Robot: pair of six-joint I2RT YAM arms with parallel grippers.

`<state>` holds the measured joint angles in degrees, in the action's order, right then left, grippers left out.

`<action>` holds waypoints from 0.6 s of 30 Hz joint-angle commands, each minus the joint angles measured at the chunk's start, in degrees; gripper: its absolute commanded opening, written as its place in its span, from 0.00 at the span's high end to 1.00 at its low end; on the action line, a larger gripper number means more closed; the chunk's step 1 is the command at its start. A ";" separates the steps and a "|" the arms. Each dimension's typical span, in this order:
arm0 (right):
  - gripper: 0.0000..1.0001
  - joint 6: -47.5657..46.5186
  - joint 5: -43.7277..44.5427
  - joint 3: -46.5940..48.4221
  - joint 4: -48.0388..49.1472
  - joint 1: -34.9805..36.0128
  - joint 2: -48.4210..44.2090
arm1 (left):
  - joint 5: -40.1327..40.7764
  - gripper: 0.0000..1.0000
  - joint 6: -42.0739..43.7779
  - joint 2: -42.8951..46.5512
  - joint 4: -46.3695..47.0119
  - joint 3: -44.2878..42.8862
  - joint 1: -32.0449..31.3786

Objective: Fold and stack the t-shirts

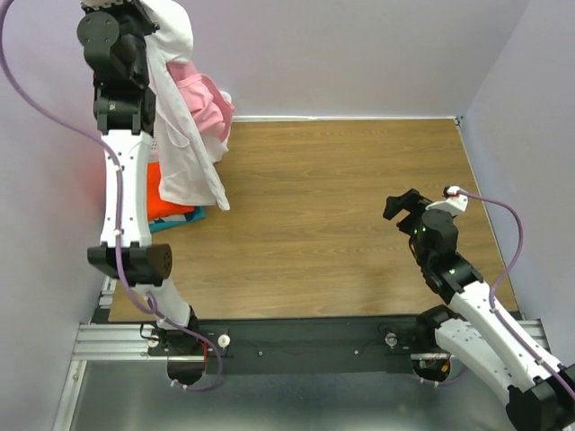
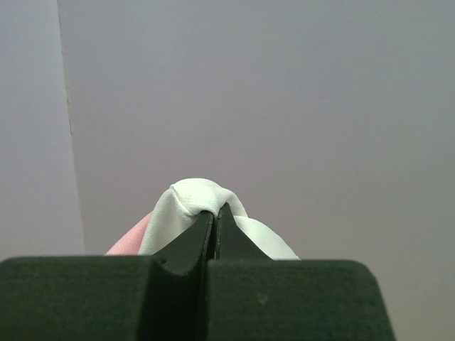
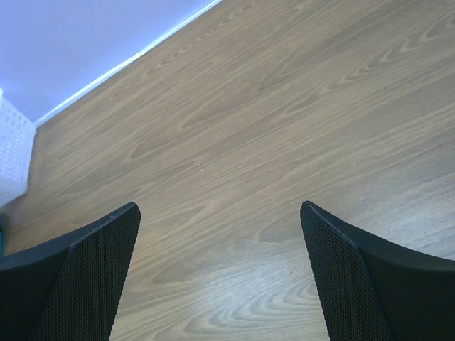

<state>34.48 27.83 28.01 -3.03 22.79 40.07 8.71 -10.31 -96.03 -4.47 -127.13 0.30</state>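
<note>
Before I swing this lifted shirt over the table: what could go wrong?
The left gripper pinches only a small fold of the white t-shirt; it could slip out.
The hanging cloth sits right beside the pink t-shirt and is already dragging it along.
The right gripper stands open, far from the shirt, so nothing steadies its loose end.

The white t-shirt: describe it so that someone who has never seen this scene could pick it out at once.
Look to the far left corner of the wooden table, where the left arm rises. The white t-shirt hangs there from the shut left gripper. Unlike the pink t-shirt behind it and the orange t-shirt below, it is white and pinched in the jaws.
</note>
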 commanded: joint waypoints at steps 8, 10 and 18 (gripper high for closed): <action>0.00 -1.70 4.50 0.64 0.39 -0.11 6.41 | 3.24 1.00 0.73 -17.08 5.51 -12.63 2.87; 0.00 -1.70 4.95 0.91 0.39 -0.11 8.35 | 3.51 1.00 0.03 -18.22 6.14 -9.82 3.39; 0.00 -1.61 6.18 1.43 0.30 -0.11 12.13 | 2.98 0.99 0.02 -31.31 5.44 -5.67 5.24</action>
<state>33.34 31.16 28.01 -2.83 22.79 51.42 10.81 -10.31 -120.97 -0.01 -133.34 4.73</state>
